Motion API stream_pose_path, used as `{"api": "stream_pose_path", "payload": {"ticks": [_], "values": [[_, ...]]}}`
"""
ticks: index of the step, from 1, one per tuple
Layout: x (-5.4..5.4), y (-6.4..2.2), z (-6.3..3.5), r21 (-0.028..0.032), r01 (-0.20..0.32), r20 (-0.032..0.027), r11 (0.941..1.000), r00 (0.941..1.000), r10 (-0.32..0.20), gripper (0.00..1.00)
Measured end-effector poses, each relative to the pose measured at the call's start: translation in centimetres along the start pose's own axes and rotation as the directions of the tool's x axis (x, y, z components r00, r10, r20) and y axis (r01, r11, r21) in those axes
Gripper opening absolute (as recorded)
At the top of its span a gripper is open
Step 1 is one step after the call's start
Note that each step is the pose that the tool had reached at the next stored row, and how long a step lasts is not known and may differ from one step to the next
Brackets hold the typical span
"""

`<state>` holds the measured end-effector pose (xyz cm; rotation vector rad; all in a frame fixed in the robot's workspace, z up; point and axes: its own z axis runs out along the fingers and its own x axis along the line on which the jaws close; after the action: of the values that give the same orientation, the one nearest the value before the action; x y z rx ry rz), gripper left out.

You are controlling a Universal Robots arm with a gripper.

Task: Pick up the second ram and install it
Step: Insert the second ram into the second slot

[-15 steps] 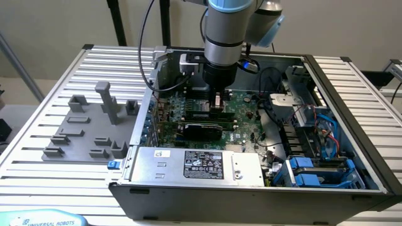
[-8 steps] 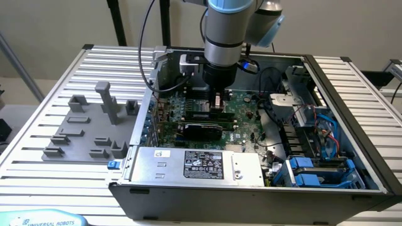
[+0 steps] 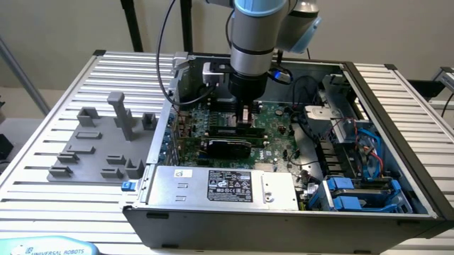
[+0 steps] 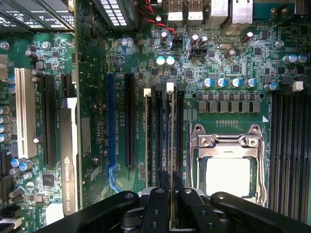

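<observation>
The second ram (image 4: 170, 136) is seen edge-on in the wrist view, a thin stick standing upright over the row of long black memory slots (image 4: 159, 136) just beside the square CPU socket (image 4: 228, 165). My gripper (image 4: 170, 191) is shut on it, one black finger on each side of its near end. In the exterior view the gripper (image 3: 245, 118) reaches straight down into the open computer case (image 3: 284, 212), low over the motherboard (image 3: 273, 125). Whether the stick sits fully down in a slot I cannot tell. A white latch (image 4: 170, 86) marks its far end.
An NVIDIA graphics card (image 3: 227, 144) lies across the board near the gripper, with the silver power supply (image 3: 227, 186) in front. Cables and blue drive bays (image 3: 354, 194) fill the exterior view's right of the case. Grey fixture blocks (image 3: 106, 143) stand on the slatted table at its left.
</observation>
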<state>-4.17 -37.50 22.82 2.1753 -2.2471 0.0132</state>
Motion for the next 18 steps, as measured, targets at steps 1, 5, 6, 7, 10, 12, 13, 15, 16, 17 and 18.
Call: {"api": "stream_pose_path", "payload": {"ticks": [1, 5, 6, 7, 10, 12, 13, 15, 16, 17, 18], "values": [[0.0, 0.0, 0.03, 0.0, 0.0, 0.0, 1.0, 1.0, 0.0, 0.14], [0.0, 0.02, 0.12, -0.0001, 0.0, -0.0002, 1.0, 1.0, 0.0, 0.14], [0.0, 0.02, 0.15, -0.0001, 0.0, -0.0002, 1.0, 1.0, 0.0, 0.14], [0.0, 0.03, 0.17, -0.0001, 0.0, -0.0001, 1.0, 1.0, 0.0, 0.14], [0.0, 0.05, 0.25, 0.0, 0.0, -0.0001, 1.0, 1.0, 0.0, 0.14], [0.0, 0.05, 0.29, 0.0002, 0.0, -0.0002, 1.0, 1.0, 0.0, 0.14], [0.0, 0.05, 0.31, 0.0002, 0.0, -0.0002, 1.0, 1.0, 0.0, 0.14], [0.0, 0.06, 0.35, 0.0003, 0.0, -0.0003, 1.0, 1.0, 0.0, 0.14], [0.0, 0.06, 0.36, 0.0004, 0.0, -0.0002, 1.0, 1.0, 0.0, 0.14], [0.0, 0.06, 0.39, 0.0005, 0.0, -0.0001, 1.0, 1.0, 0.0, 0.14], [0.0, 0.06, 0.41, 0.0006, 0.0, -0.0001, 1.0, 1.0, 0.0, 0.14]]}}
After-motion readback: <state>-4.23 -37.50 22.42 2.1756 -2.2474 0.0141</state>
